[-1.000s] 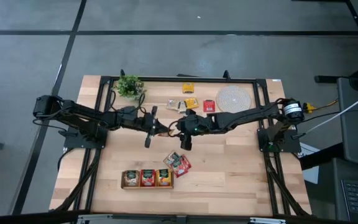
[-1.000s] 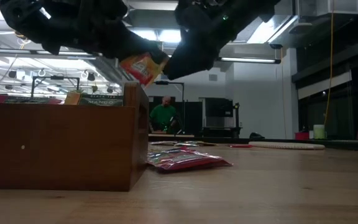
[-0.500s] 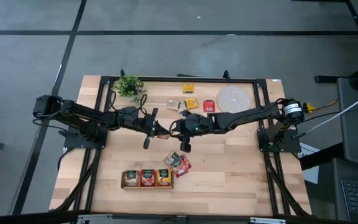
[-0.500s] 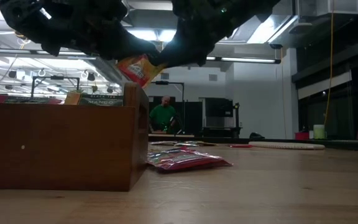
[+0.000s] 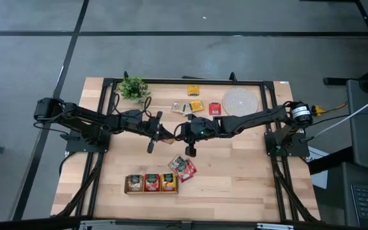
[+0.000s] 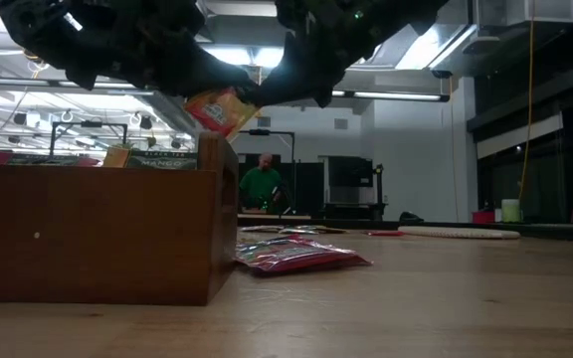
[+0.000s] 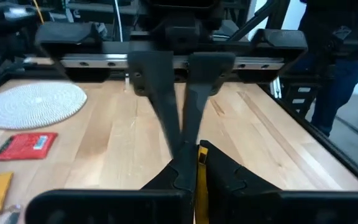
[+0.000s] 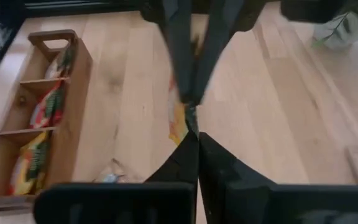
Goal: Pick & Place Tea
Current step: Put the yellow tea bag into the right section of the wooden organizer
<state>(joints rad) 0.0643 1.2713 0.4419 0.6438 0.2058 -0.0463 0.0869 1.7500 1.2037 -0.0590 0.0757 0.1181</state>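
The wooden tray [image 5: 151, 183] near the front of the table already has tea in all three boxes, so part of the job looks done. More packets, red and beige tea sachets [image 5: 182, 167], lie on the table just beside the tray's end, and a few more sachets [image 5: 197, 105] sit at the back near the round woven mat [image 5: 239, 100], one of them red [image 5: 214, 108]. Those still need to go in. Right now both arms meet in the air over the middle of the table. The left gripper [image 5: 160, 132] and the right gripper [image 5: 185, 134] are both pinched tight on one yellow-orange sachet [image 6: 223, 107], each holding an end, high above the table. It looks like a hand-over from one arm to the other, but I cannot tell which way it goes. From above, the sachet is almost fully hidden by the dark fingers. In the wrist views only a thin yellow edge shows. The small print on the packets is too tiny to read.
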